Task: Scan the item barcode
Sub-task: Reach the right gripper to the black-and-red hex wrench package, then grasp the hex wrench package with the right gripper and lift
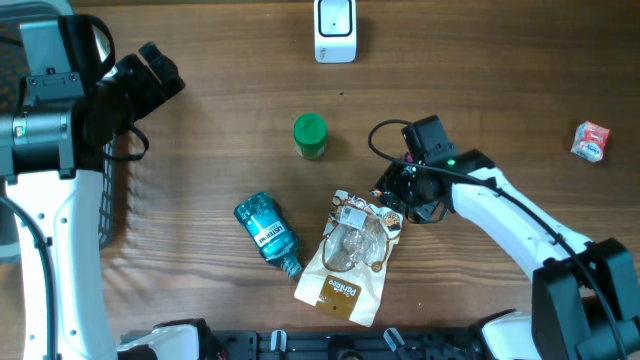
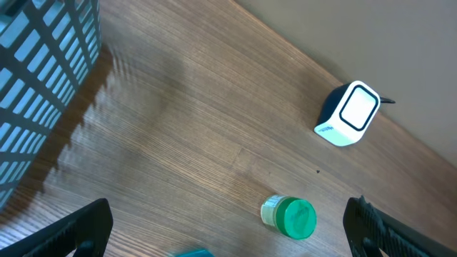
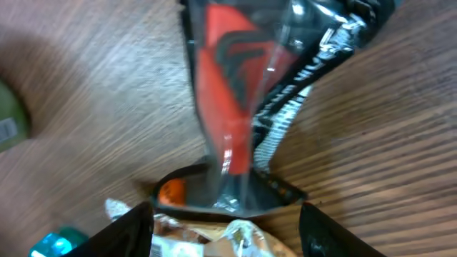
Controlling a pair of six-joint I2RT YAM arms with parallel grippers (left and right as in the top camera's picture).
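Note:
A white barcode scanner (image 1: 335, 30) stands at the table's far edge and also shows as the scanner (image 2: 348, 114) in the left wrist view. My right gripper (image 1: 400, 197) hovers low over the top right corner of a brown and clear snack bag (image 1: 345, 262). In the right wrist view a shiny black and red packet (image 3: 239, 93) lies just ahead of it. The right gripper (image 3: 225, 230) is open, its fingers either side of that packet's near end and the bag's crinkled top (image 3: 214, 239). My left gripper (image 2: 230, 237) is open and empty, high at the far left.
A green-lidded jar (image 1: 310, 135) stands mid-table, also seen as the jar (image 2: 289, 215). A teal bottle (image 1: 267, 232) lies left of the bag. A small red and white packet (image 1: 590, 140) sits at the far right. A mesh basket (image 2: 39, 86) lines the left edge.

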